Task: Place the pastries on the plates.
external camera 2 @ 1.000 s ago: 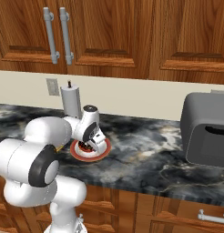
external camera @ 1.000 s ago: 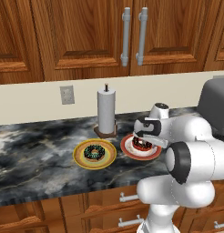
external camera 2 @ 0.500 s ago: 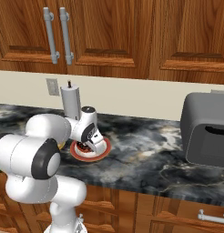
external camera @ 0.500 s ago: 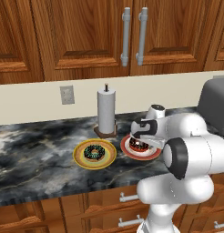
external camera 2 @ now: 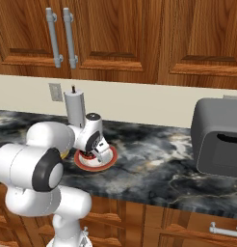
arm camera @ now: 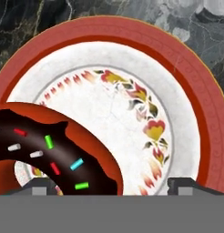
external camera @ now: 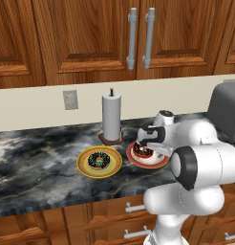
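A donut with dark icing and dark sides [external camera: 97,160] lies in the green centre of the yellow-rimmed plate [external camera: 81,161]. To its right stands the red-orange-rimmed plate [external camera: 160,162] [external camera 2: 109,157] [arm camera: 196,91]. On this plate's white patterned centre rests the reddish-orange-sided donut [external camera: 141,152] [arm camera: 63,150]. My gripper [external camera: 146,146] [external camera 2: 91,153] [arm camera: 109,184] hovers just over this plate and is open. Its fingertips [arm camera: 181,183] stand wide apart. The donut lies towards the left one, well clear of the right one.
A paper-towel roll [external camera: 111,117] [external camera 2: 74,108] on a brown base stands just behind the plates. A grey toaster oven [external camera 2: 219,137] [external camera: 227,112] sits at the counter's right end. Bare dark marble [external camera 2: 154,164] spreads between it and the red plate.
The gripper has opened and let go of the reddish-orange donut, which now rests on the red-rimmed plate. The arm has barely moved.
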Controlling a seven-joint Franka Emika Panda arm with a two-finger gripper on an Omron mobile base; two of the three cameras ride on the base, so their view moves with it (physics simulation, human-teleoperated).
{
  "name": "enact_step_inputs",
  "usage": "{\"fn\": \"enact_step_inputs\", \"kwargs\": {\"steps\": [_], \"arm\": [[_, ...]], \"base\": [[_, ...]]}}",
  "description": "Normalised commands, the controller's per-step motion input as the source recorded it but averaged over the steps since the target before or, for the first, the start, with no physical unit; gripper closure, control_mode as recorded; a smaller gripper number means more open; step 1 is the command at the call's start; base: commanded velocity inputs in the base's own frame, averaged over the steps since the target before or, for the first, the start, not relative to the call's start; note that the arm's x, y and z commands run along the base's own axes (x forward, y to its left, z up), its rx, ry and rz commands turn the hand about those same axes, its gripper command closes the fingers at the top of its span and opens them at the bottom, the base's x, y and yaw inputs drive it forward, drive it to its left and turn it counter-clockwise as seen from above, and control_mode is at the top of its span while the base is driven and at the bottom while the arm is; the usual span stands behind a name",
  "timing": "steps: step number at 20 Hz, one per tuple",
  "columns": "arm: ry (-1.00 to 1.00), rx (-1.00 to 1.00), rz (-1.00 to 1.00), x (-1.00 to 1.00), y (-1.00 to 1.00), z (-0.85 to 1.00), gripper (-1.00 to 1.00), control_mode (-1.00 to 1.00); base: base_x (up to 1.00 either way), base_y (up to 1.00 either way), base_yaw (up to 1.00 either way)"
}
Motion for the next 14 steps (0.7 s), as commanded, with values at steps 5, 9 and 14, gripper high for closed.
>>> {"fn": "enact_step_inputs", "kwargs": {"steps": [5,9,14], "arm": [[-0.01,0.0,0.0,-0.17,-0.01,0.28,-1.0,-1.0],[-0.08,0.0,0.0,-0.34,0.0,0.52,-1.0,-1.0],[-0.09,0.0,0.0,-0.45,0.0,0.4,-1.0,-1.0]], "base": [[0.0,0.0,0.0],[0.0,0.0,0.0],[0.0,0.0,0.0]]}}
